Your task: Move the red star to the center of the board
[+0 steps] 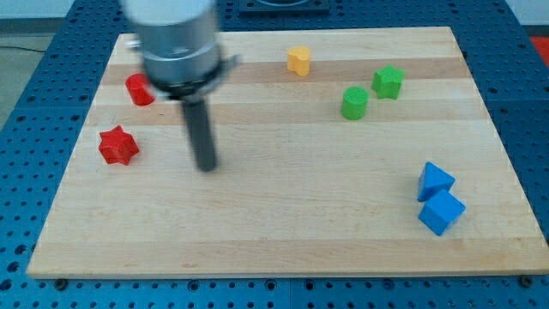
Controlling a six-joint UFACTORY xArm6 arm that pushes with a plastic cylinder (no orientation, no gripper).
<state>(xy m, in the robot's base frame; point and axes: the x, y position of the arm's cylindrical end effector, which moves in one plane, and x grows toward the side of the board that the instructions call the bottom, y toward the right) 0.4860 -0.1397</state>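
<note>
The red star (117, 145) lies on the wooden board (283, 223) near its left edge. My tip (206, 166) rests on the board to the right of the red star, a clear gap apart, and slightly lower in the view. A second red block (140, 89), roundish in shape, sits above the star near the view's top left, just left of the arm's grey body (176, 43).
A yellow block (298, 60) sits near the top edge. A green cylinder (354, 102) and a green star (388, 81) stand at the upper right. Two blue blocks (435, 181) (442, 212) touch each other at the lower right.
</note>
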